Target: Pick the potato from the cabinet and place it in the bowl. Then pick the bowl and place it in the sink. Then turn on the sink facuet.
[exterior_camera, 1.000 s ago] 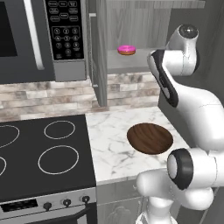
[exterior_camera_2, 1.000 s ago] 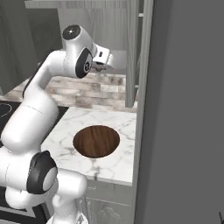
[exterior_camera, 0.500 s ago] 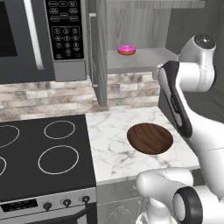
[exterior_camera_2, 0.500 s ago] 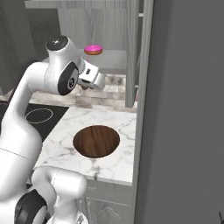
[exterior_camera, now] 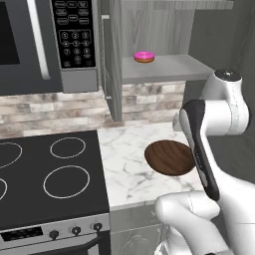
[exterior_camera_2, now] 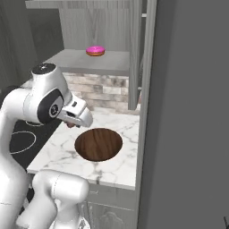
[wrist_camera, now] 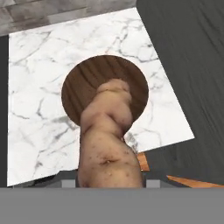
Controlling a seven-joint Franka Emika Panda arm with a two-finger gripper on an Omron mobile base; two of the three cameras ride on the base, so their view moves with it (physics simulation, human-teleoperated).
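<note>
Left base view
- bowl [exterior_camera: 170,157]: dark wood-grain, sits on the marble counter [exterior_camera: 123,159], right of the stove [exterior_camera: 50,179]; its right edge is hidden by the arm.
- cabinet [exterior_camera: 164,64]: above the bowl, door swung open, grey shelf bare but for the doughnut [exterior_camera: 144,57].
- microwave [exterior_camera: 45,42]: up and left of the bowl, over the stove.
- arm: white, folded to the right of the bowl.

Right base view
- gripper [exterior_camera_2: 71,124]: hangs above the counter just left of the bowl's rim; the jaws cannot be made out here.
- bowl [exterior_camera_2: 99,143]: nothing lies in it, near the counter's middle.
- doughnut [exterior_camera_2: 95,51]: on the cabinet shelf, well above and behind the bowl.
- cabinet door: stands edge-on, right of the bowl.

Hand view
- potato [wrist_camera: 109,140]: tan, speckled, oblong, rises from between the fingers, its far end lying over the bowl.
- jaws: pinching the potato at its near end.
- bowl [wrist_camera: 83,85]: directly below, on the marble, partly covered by the potato.
</note>
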